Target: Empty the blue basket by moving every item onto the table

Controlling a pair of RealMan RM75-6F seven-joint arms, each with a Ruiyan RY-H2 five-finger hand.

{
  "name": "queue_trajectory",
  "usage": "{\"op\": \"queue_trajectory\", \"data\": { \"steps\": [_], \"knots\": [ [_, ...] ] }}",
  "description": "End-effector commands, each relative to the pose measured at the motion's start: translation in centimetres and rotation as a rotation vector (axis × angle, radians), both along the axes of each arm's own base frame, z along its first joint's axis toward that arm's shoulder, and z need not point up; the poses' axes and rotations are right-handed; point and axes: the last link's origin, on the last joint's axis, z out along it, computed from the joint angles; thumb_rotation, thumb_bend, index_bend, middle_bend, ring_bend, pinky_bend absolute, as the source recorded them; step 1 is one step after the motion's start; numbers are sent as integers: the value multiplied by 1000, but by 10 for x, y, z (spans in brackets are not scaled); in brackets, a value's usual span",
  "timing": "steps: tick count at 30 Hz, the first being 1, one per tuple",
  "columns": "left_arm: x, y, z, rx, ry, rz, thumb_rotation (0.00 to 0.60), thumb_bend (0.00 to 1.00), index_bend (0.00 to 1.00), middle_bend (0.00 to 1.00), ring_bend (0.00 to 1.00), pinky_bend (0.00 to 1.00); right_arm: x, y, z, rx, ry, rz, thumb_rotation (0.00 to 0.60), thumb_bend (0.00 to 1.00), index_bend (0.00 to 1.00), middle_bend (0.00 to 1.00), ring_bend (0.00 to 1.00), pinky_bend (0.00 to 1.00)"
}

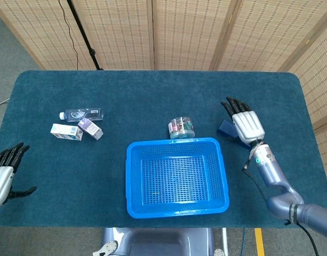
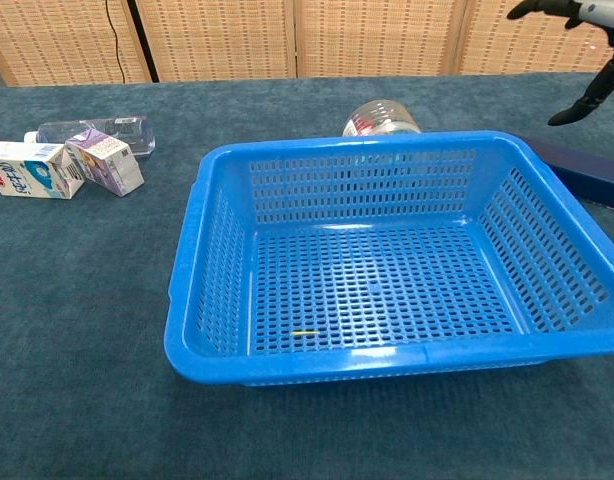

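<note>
The blue basket (image 1: 177,177) (image 2: 387,258) stands near the table's front middle with nothing in it but a tiny yellowish speck on its floor. A dark blue box (image 1: 227,129) (image 2: 585,171) lies flat on the table just right of the basket. My right hand (image 1: 245,124) (image 2: 577,40) hovers above that box, fingers spread, holding nothing. My left hand (image 1: 5,173) is at the table's near left edge, fingers apart and empty. A clear jar (image 1: 181,128) (image 2: 381,118) lies behind the basket's far rim.
At the left stand a water bottle (image 1: 81,113) (image 2: 92,130), a white-and-blue carton (image 1: 66,132) (image 2: 32,170) and a small purple carton (image 1: 90,128) (image 2: 107,161), close together. Wicker screens close off the back of the table.
</note>
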Motion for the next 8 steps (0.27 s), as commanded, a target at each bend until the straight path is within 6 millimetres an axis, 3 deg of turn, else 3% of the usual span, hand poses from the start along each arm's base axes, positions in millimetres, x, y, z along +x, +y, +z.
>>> {"op": "queue_trajectory", "data": {
  "steps": [1,8],
  "knots": [
    [-7,-14,-2,93,25,-11,600,33,0,0,0,0,-33,81,33,-98,-14,78,600,0,0,0,0,74],
    [-22,-23,-6,87,11,15,600,32,0,0,0,0,-70,120,38,-150,-4,85,600,0,0,0,0,29]
  ]
}}
